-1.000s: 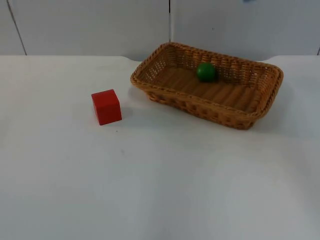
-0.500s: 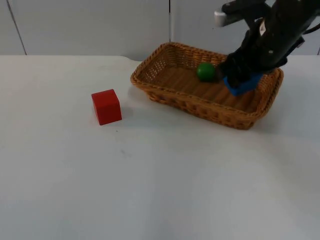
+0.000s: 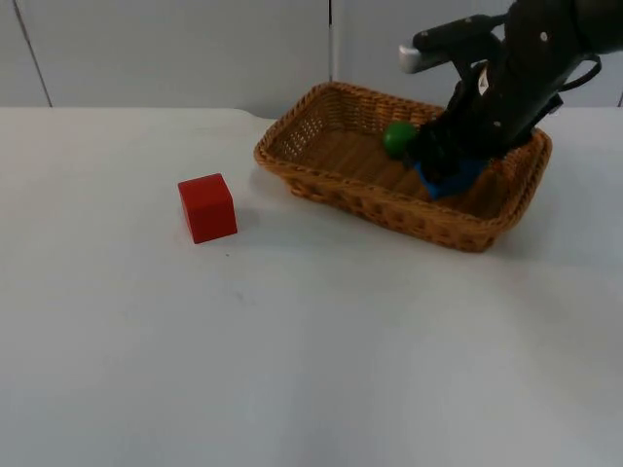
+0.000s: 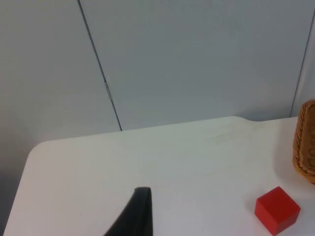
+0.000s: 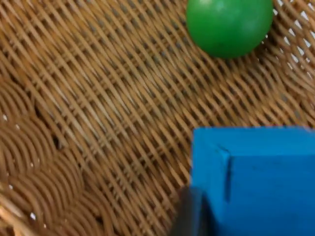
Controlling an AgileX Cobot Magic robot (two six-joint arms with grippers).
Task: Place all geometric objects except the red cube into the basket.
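While my right gripper [image 3: 443, 173] holds the blue block [image 3: 450, 178] clamped low inside the wicker basket [image 3: 389, 206], right of frame centre, releasing risks knocking the adjacent green ball [image 3: 397, 137]. My left gripper [image 4: 135, 216] waits; its jaw state is indeterminate. Red cube [image 3: 206, 207] sits left, outside.

Right arm [image 3: 516, 88] covers most of the blue block [image 3: 450, 178] and the basket's [image 3: 389, 209] far right wall from above; ball [image 3: 395, 137] partly hidden too. Right gripper's fingers are buried behind the arm. Wrist shots crop the block, basket and ball at the edges.
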